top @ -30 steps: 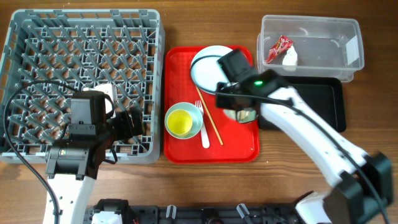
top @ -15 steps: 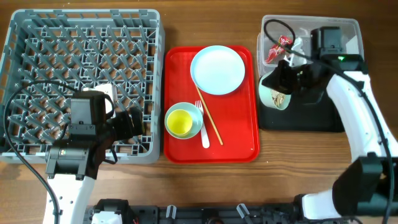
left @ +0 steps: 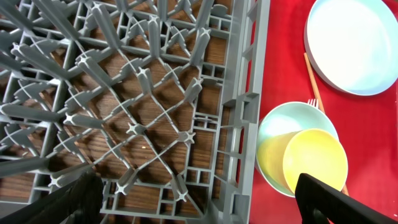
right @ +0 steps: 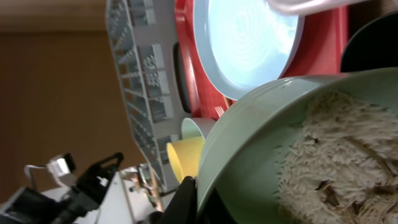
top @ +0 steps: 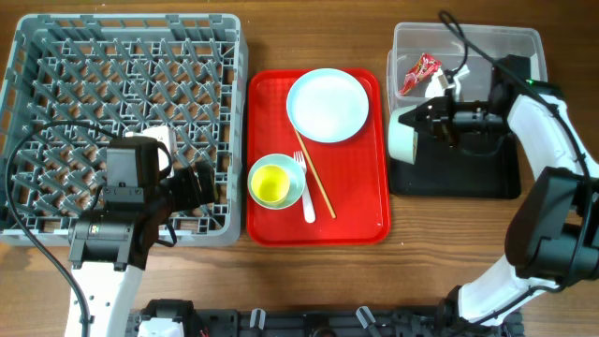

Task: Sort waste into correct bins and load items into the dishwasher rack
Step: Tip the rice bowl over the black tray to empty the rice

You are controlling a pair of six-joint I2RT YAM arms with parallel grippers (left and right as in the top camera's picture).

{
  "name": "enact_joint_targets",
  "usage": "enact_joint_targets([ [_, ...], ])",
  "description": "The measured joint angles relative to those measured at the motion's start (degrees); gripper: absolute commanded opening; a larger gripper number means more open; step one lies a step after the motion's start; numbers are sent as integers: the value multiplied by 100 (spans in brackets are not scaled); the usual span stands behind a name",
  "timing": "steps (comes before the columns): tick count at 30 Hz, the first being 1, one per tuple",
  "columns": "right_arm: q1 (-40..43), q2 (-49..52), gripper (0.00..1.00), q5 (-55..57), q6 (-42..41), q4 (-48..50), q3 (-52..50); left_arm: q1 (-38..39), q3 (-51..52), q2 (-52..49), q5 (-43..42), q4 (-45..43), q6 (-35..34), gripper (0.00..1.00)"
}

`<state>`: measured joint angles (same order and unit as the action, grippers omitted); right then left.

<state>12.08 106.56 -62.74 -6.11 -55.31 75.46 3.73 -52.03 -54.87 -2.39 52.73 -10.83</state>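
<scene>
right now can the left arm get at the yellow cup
Probably yes. The left gripper hangs open over the right edge of the rack, and the yellow cup sits in a mint bowl on the red tray just past that edge, with nothing above it.

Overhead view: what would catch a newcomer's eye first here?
The right tool holds a bowl tipped on its side over the black tray's left edge, with rice inside. The bright red tray lies in the middle with a plate and a yellow cup. The big grey rack fills the left.
</scene>
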Motion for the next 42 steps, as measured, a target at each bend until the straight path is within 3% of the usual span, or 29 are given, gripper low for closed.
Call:
enact_joint_targets([
  [7,599,103,4,-688,0,7,-94,0,0,0,0,0,0,100],
  [15,1451,122,4,-1965,-813,1766,-1541,0,0,0,0,-2,0,100],
  [22,1622,122,4,-2658,-992,2232,-1725,0,0,0,2,0,0,100],
  [28,1596,122,4,-2573,-994,2376,-1725,0,0,0,0,-2,0,100],
  [34,903,59,4,-1027,-627,1711,-1725,0,0,0,0,-2,0,100],
  [42,435,-1742,4,-52,0,1676,-1495,0,0,0,0,0,0,100],
])
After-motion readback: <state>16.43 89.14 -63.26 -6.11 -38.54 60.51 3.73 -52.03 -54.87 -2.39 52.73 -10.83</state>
